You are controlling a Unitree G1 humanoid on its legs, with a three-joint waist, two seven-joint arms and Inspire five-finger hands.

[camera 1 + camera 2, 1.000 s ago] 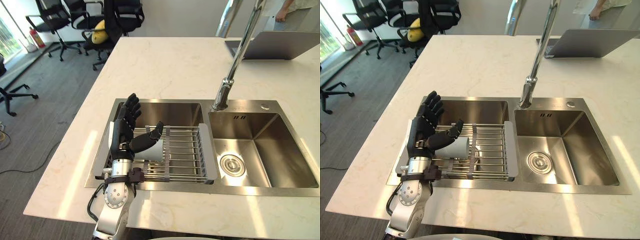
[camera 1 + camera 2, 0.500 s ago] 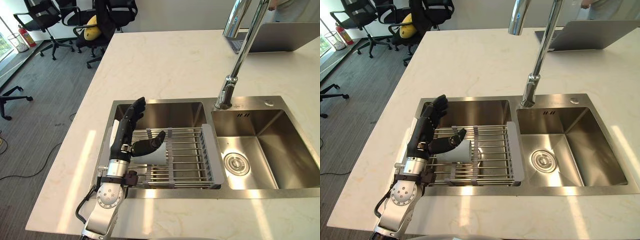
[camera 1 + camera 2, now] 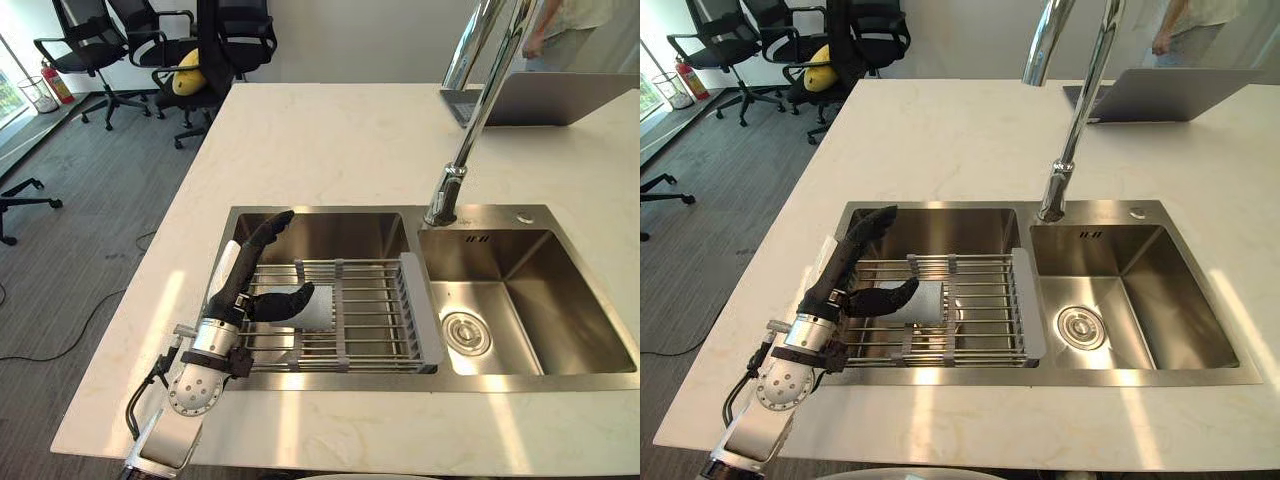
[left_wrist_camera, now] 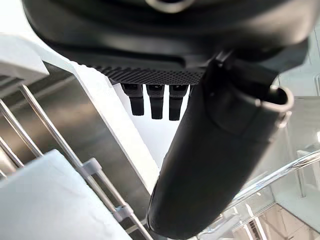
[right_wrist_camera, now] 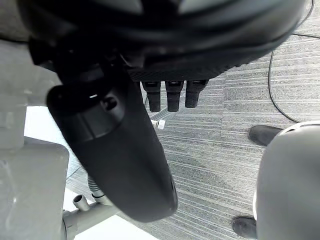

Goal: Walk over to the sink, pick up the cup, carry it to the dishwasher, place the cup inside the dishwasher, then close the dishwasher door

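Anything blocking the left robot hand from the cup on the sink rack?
Nothing visible does. The cup lies on its side on the wire rack over the left basin. The left robot hand is right beside it, fingers straight, thumb reaching across its front.

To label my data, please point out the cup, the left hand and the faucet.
cup (image 3: 322, 310), left eye view, its pale side wall.
left hand (image 3: 243, 274), left eye view, the hand's middle.
faucet (image 3: 441, 199), left eye view, its base.
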